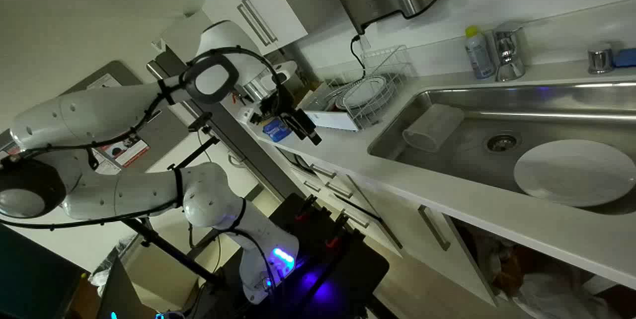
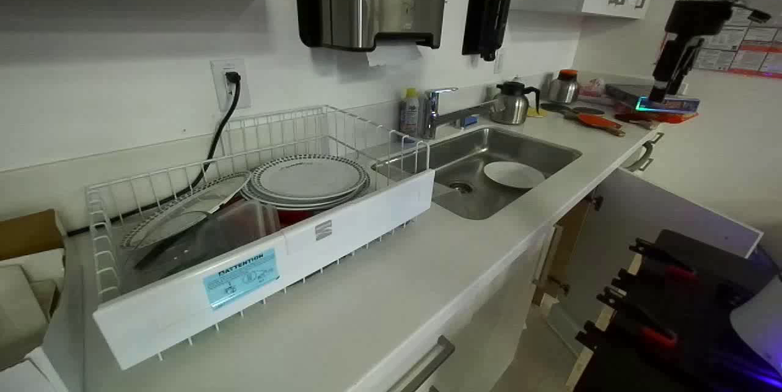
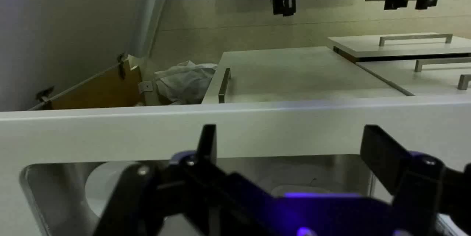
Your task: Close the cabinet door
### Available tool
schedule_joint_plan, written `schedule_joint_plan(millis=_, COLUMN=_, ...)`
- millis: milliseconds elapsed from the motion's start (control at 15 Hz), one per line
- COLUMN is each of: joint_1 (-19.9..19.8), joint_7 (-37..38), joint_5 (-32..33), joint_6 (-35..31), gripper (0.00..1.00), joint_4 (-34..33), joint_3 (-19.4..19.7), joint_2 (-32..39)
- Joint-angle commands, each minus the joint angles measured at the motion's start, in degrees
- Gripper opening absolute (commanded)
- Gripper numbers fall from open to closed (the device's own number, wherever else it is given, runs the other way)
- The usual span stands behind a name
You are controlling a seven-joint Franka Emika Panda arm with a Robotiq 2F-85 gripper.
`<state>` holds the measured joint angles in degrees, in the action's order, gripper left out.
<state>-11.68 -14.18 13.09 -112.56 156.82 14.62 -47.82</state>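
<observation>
The cabinet door (image 2: pixel 641 227) stands wide open in an exterior view, swung out from the base cabinet below the sink. Its inner face and hinges also show in the wrist view, where the door (image 3: pixel 70 37) fills the upper left. The cabinet's dim interior (image 1: pixel 541 264) shows in an exterior view; the open door itself is out of that view. My gripper (image 3: pixel 289 144) is open and empty in the wrist view, fingers wide apart. It hangs above counter level, apart from the door, in both exterior views (image 1: pixel 313 137) (image 2: pixel 660 96).
A closed cabinet door (image 1: pixel 437 239) with a bar handle adjoins the opening. The counter edge (image 3: pixel 257 118) runs between my gripper and the cabinet. The sink (image 2: pixel 489 154) holds a plate. A dish rack (image 2: pixel 360 215) stands on the counter. The robot's black stand (image 2: pixel 684 312) is near the open door.
</observation>
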Motion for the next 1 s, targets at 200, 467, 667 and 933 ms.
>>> schedule_joint_plan(millis=200, joint_1=-0.05, joint_7=-0.03, joint_5=-0.09, joint_6=0.13, gripper=1.0, joint_4=-0.1, joint_3=-0.09, joint_2=0.02)
schedule_joint_plan(millis=467, joint_1=-0.2, joint_7=-0.12, joint_5=-0.16, joint_6=-0.46, gripper=1.0, joint_4=-0.98, joint_3=0.5, joint_2=1.01)
schedule_joint_plan(millis=667, joint_1=-1.43, joint_7=0.35, joint_5=0.13, joint_6=-1.66, gripper=1.0, joint_4=-3.02, joint_3=2.03, joint_2=2.68)
schedule_joint_plan(millis=933, joint_1=-4.92, joint_7=2.79, joint_5=0.75, joint_6=-6.53, gripper=1.0, joint_4=-6.73, joint_3=4.93, joint_2=6.83)
